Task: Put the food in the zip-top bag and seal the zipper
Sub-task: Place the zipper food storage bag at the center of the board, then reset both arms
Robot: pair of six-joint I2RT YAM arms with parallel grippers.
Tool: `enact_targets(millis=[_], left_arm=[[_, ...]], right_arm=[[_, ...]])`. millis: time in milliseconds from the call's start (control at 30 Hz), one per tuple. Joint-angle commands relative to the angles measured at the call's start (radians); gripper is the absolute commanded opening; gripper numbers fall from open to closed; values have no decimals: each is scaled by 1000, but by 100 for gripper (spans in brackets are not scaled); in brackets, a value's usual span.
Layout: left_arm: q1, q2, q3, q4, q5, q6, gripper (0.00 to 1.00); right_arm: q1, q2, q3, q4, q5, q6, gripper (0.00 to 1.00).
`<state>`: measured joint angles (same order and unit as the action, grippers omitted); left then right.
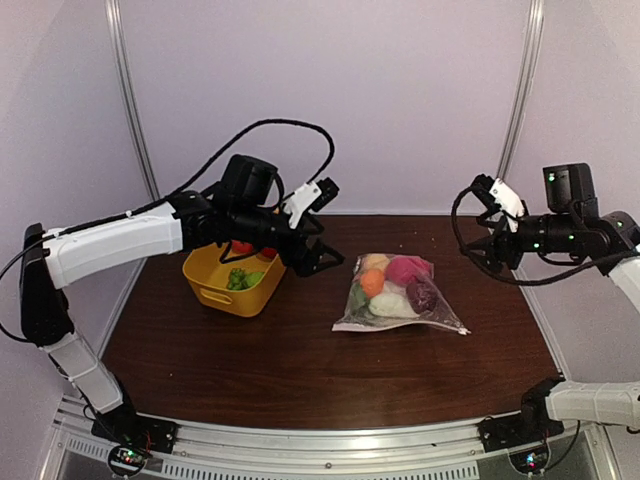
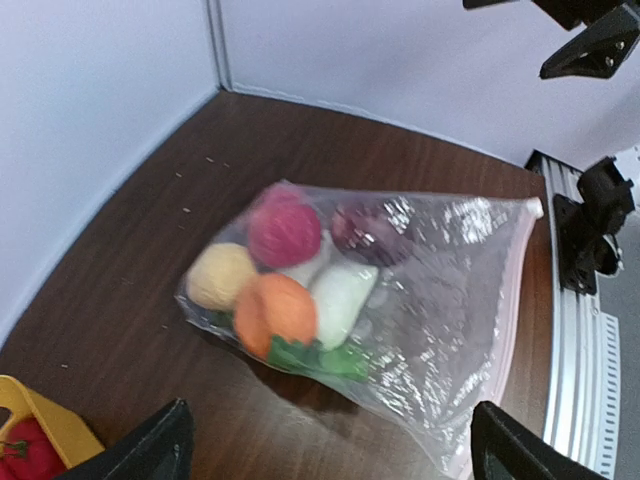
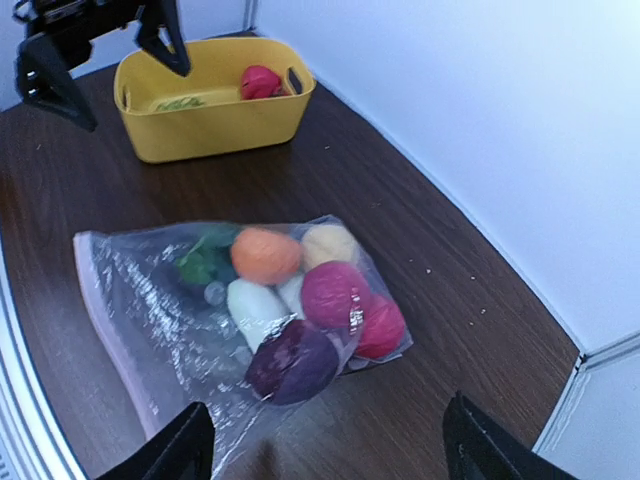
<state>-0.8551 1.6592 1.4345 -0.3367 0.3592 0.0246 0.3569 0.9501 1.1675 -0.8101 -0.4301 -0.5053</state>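
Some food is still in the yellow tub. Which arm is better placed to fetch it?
Left. The left gripper hangs open beside the tub; the right gripper is out beyond the bag.

My two arms at the table: white shells over black joints, the left arm [image 1: 115,243] carrying a looped black cable [image 1: 270,125], the right arm [image 1: 590,235] showing a green light [image 1: 549,176].

Plastic on wood
We see a crinkly, glossy zip-top bag [image 3: 150,320], a smooth plastic tub [image 3: 215,125], a wood-grain table [image 1: 300,370].
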Motion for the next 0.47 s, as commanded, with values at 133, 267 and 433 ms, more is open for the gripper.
enact_targets(millis=[133,267,433], left_arm=[[88,-161,13,-35,-474,-10,98],[103,-259,-41,11,-719,4,98],[123,-387,-177,131,-789,1,98]], right_arm=[[-138,65,63,317,245,408,100],[-139,89,106,371,477,534,100],[-139,84,36,419,587,552,99]])
